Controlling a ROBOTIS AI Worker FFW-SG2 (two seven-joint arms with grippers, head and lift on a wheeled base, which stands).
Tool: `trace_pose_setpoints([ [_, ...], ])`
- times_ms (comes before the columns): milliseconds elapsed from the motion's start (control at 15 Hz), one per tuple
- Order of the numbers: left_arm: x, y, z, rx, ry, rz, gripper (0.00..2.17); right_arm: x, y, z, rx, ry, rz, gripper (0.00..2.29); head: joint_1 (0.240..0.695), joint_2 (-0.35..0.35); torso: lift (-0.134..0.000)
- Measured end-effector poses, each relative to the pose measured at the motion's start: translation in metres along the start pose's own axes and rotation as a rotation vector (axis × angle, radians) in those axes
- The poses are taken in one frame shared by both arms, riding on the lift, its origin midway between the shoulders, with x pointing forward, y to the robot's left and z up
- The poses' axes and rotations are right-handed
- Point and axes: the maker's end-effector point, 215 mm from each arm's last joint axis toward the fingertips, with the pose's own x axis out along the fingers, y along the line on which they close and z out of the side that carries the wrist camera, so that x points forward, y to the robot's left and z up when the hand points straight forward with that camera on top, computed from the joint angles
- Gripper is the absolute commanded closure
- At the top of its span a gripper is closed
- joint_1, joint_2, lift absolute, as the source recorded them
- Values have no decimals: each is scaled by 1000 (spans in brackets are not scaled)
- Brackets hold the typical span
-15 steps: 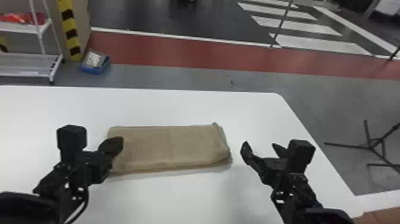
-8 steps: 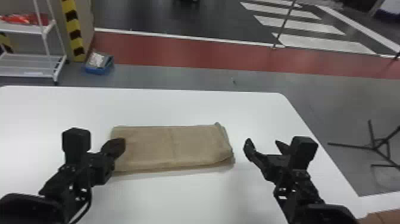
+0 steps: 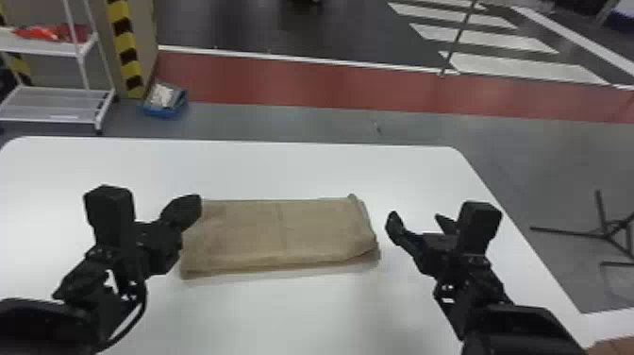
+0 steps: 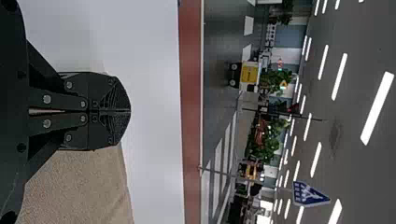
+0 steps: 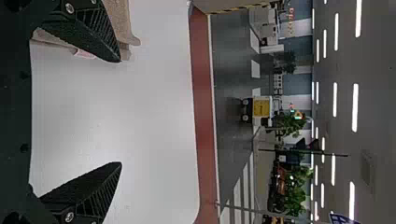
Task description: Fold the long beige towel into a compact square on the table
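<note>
We have the long beige cloth towel (image 3: 283, 231) lying flat on the smooth white table (image 3: 302, 311), folded into a rectangle whose longer sides run from our left to our right, with a slightly uneven right end. Our black left gripper with two flat fingers (image 3: 183, 211) is at the towel's left end, its fingers closed against each other. Our matching black right gripper (image 3: 419, 224) is near the towel's right end, apart from it, with its fingers spread wide open.
</note>
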Motion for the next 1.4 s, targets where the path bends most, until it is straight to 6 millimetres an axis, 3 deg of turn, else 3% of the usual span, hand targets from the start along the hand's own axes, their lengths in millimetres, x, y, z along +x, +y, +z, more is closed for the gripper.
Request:
trace_pose_setpoints([
  [267, -6, -18, 0, 0, 0, -34, 1706, 25, 29, 1, 17, 103, 86, 130, 695, -204, -123],
  [467, -9, -27, -6, 4, 10, -57, 1706, 36, 49, -13, 38, 218, 138, 194, 695, -196, -123],
  [667, -10, -27, -7, 8, 14, -61, 1706, 40, 56, -34, 66, 337, 167, 218, 695, -186, -123],
  [1267, -14, -24, -10, 17, 22, -60, 1706, 39, 75, -47, 80, 431, 230, 350, 695, -163, -123],
  [1400, -15, -22, -14, 22, 39, -58, 1706, 37, 79, -52, 72, 459, 232, 478, 695, -159, -123],
])
